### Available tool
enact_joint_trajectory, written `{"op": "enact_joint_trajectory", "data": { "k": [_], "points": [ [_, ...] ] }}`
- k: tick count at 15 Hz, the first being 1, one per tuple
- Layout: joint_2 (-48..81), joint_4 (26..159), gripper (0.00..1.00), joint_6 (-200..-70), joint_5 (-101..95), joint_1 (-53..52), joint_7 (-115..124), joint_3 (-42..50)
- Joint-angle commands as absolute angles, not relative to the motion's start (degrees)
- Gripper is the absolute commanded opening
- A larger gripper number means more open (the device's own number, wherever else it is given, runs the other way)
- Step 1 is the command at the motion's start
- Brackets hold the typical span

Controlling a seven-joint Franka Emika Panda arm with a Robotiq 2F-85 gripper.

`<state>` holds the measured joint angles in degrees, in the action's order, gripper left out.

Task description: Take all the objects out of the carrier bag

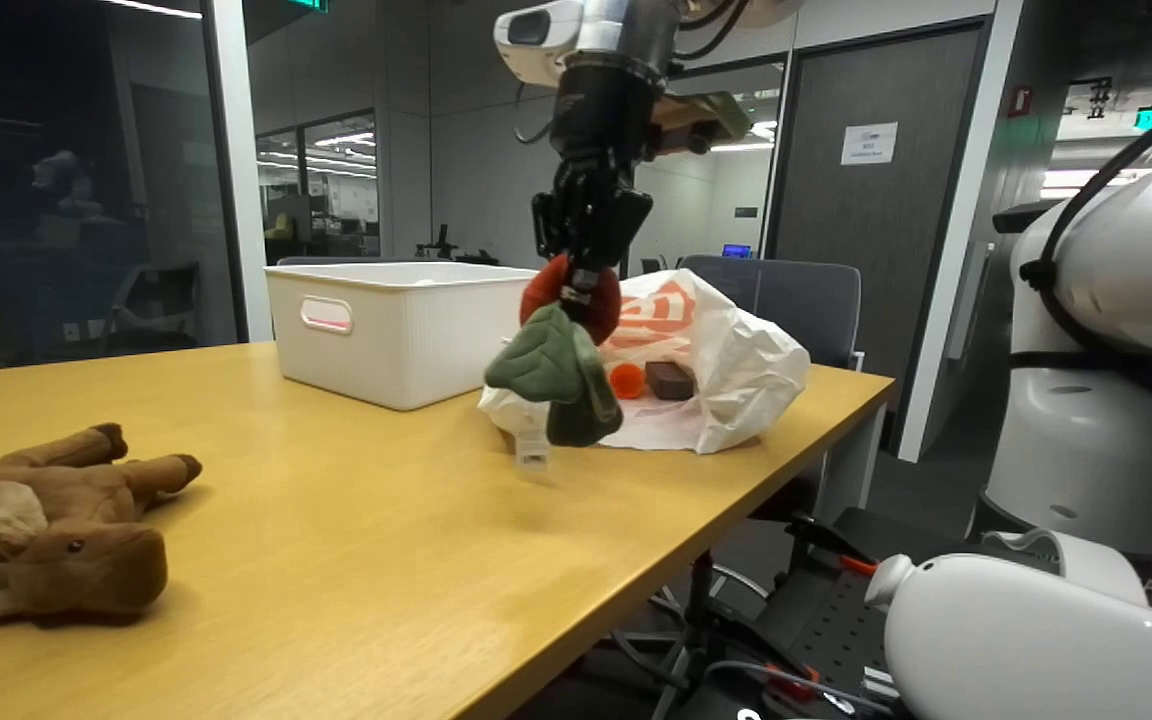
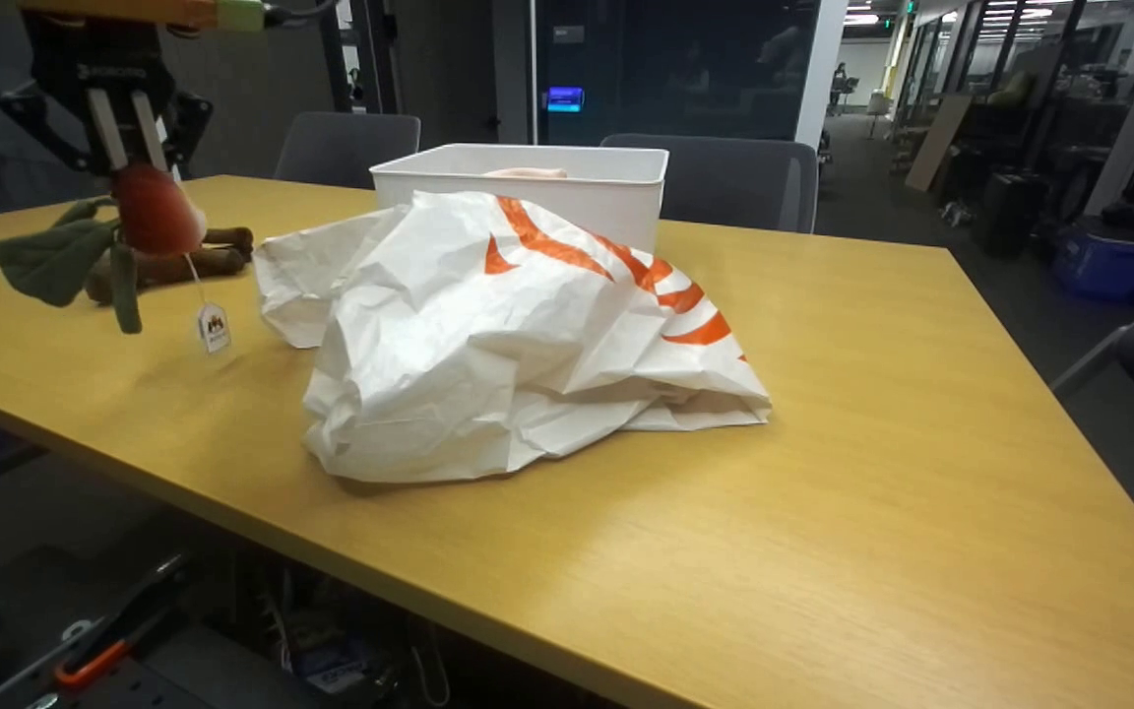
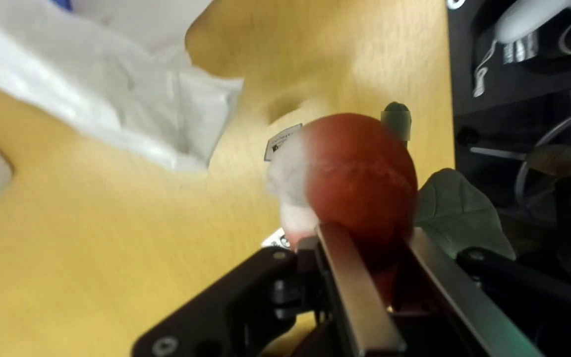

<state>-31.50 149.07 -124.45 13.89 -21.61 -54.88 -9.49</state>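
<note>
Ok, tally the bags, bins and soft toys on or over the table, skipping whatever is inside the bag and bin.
Bags: 1, the white bag
Bins: 1, the white bin
Soft toys: 2, the brown toy and the red-and-green toy in the gripper
Total: 4

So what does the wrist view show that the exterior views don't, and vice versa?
Only the wrist view: a blue patch, too cropped to identify.
Only exterior views: brown plush toy; in an exterior view, orange round thing and dark block inside the carrier bag.
Shared: the gripper holding the leafy red toy, the carrier bag, the table.
</note>
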Motion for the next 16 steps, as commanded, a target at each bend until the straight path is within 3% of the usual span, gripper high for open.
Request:
{"op": "enact_joint_trajectory", "data": {
  "k": [1,6,7,8,10,16],
  "points": [
    [-23.99,146.08,0.06,-139.74,8.63,-22.74,-50.76,-14.15],
    [-13.85,144.86,0.06,-158.42,-1.93,-21.61,-43.86,-15.37],
    [-12.42,144.51,0.14,-159.95,-3.53,-21.17,-42.43,-15.39],
    [-11.21,144.01,0.42,-160.30,-4.94,-20.63,-40.81,-15.45],
    [-9.61,143.06,0.48,-159.72,-3.72,-21.53,-40.90,-14.18],
    [-12.05,141.49,0.95,-150.48,5.53,-22.27,-42.19,-11.27]
  ]
}}
